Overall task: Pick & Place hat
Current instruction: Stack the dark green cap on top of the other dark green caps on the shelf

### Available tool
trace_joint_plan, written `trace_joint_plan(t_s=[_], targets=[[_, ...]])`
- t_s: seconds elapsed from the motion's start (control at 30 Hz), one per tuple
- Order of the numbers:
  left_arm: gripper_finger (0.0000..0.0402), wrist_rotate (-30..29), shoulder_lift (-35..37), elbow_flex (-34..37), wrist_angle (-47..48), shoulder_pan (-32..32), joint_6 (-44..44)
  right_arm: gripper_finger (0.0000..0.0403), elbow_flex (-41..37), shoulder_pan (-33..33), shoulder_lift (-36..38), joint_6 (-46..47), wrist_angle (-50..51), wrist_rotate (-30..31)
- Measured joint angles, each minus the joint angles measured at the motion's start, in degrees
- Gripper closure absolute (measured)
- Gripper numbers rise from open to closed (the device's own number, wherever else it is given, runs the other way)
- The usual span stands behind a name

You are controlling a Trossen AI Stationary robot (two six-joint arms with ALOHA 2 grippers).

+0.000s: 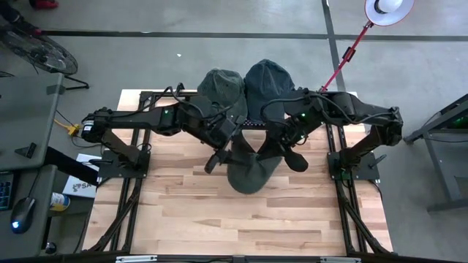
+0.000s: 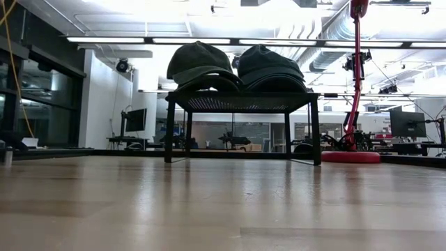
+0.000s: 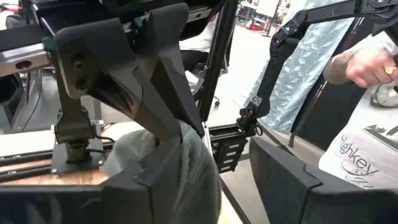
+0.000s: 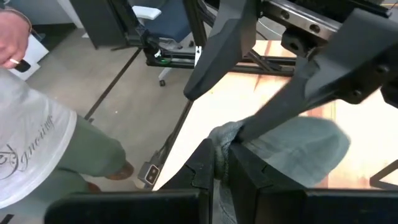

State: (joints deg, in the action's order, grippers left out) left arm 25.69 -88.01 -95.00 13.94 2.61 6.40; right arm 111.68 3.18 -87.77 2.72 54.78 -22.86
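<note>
A grey-green hat (image 1: 252,175) hangs over the middle of the wooden table between my two grippers; the low view does not show it. My right gripper (image 1: 272,152) comes in from the table's right and is shut on the hat (image 4: 298,149). My left gripper (image 1: 230,155) comes in from the left and stands open (image 3: 224,174), with the hat's cloth (image 3: 193,174) between its fingers. Two darker hats (image 1: 219,88) (image 1: 269,77) sit side by side on a black rack (image 2: 240,103) at the far edge. My left gripper is open, and one finger (image 3: 155,186) lies against the hat's bunched cloth (image 3: 186,155). The other finger (image 3: 286,180) stands apart from it. My right gripper pinches a gathered edge of the hat (image 4: 219,140) between its two fingers, slanting down from the table's right. The cloth is bunched there. The rest of the hat hangs slack below the fingers, clear of the table.
A red lamp stand (image 1: 344,58) rises behind the rack at the far right. A person in a white shirt (image 4: 37,137) stands beside the table, one hand (image 3: 367,65) raised. Bare wood (image 1: 234,226) stretches toward the near edge.
</note>
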Motion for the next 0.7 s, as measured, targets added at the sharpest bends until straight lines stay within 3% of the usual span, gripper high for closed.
trace_joint_plan(t_s=[0.33,0.7], targets=[[0.0261,-1.62,0.07,-0.02,1.62,0.0,0.53,0.0385,0.0,-0.13,0.01,0.25,0.34,2.61],[0.0266,-4.06,0.22,-0.09,1.66,0.02,1.4,0.0385,-0.03,-0.38,0.11,1.34,-0.94,4.86]])
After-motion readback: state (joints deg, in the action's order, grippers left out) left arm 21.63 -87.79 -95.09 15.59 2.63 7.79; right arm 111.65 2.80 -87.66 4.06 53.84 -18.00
